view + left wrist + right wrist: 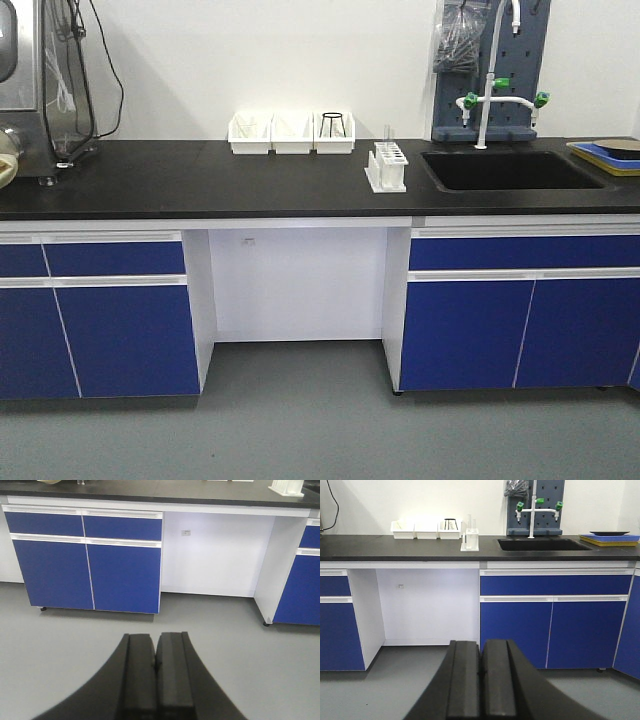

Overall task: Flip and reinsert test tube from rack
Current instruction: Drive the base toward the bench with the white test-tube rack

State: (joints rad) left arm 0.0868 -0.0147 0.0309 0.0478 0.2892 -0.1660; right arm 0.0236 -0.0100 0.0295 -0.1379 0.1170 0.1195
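Observation:
The small white rack (pixel 387 166) stands on the black counter (pixel 200 175) just left of the sink, with a clear test tube (pixel 388 140) upright in it. The rack also shows in the right wrist view (pixel 470 540) and at the top right edge of the left wrist view (pixel 286 487). My left gripper (pixel 156 639) is shut and empty, held at about counter height, far from the counter. My right gripper (pixel 481 645) is shut and empty too, a little above counter height in front of the cabinets. Neither gripper shows in the front view.
Three white open-fronted bins (pixel 290 133) stand at the counter's back; one holds a black ring stand (pixel 333 125). A black sink (pixel 510 170) with a white tap (pixel 490 100) lies to the right. A yellow-and-blue tray (pixel 610 155) and grey equipment (pixel 30 80) flank the counter. Blue cabinets (pixel 100 320) stand below.

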